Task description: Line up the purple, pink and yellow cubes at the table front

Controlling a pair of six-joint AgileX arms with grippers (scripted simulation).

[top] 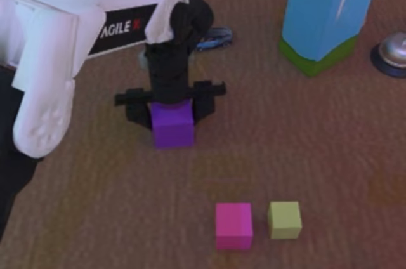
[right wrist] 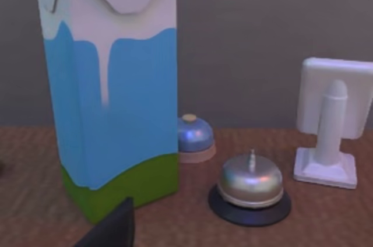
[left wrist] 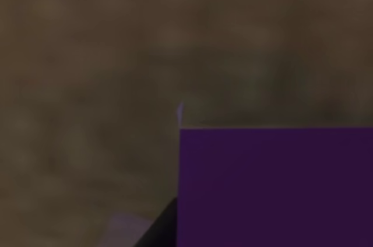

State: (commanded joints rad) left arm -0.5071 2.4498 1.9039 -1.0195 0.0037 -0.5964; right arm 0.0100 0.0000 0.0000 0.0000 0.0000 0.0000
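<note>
Left gripper (top: 171,105) over table (top: 330,148), fingers clamped on either side of purple cube (top: 172,125): large, matte violet, plain faces, filling the lower right of the left wrist view (left wrist: 274,189). Pink cube (top: 233,224) and smaller yellow cube (top: 284,219) side by side, apart, nearer table front, to right of gripper. Arm lettering reads "AGILE". Right arm outside top view; its grip: cannot tell.

Matte, smooth faces on the purple cube (top: 172,126), pink cube (top: 233,224) and yellow cube (top: 284,219), all on a rough, woven-looking brown table (top: 330,155), while the call bell (right wrist: 251,178) gleams like polished metal beside a smooth printed carton (right wrist: 111,90).
</note>
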